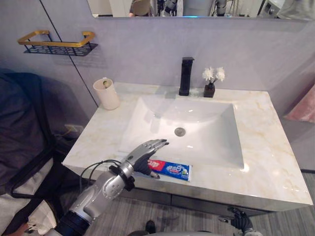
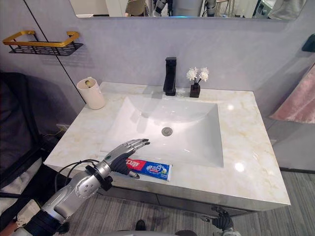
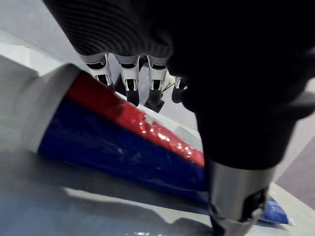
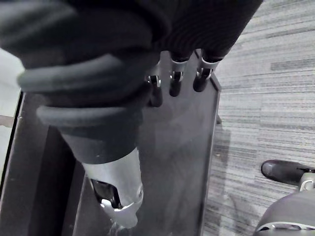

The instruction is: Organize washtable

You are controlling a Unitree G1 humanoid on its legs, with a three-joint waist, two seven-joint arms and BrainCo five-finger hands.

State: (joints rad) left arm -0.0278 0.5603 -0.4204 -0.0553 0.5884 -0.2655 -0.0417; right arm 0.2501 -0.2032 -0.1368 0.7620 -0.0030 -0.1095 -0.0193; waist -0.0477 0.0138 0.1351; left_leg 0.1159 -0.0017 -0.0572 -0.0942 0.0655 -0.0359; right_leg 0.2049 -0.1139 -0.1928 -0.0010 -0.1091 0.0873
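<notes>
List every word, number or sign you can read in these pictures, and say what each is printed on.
Toothpaste tube, lying at the front edge of the counter: white print on its red and blue face, too small and blurred to read; the left hand partly covers its red end.
Cup, faucet, flower vase: no text seen on any of them.

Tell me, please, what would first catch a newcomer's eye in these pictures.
The red and blue toothpaste tube lies on the marble counter's front edge, before the white sink, with the robot's left hand open over its left end. Behind the sink stands a black faucet with a small vase of white flowers to its right, and a cream cup sits at the back left corner.
</notes>
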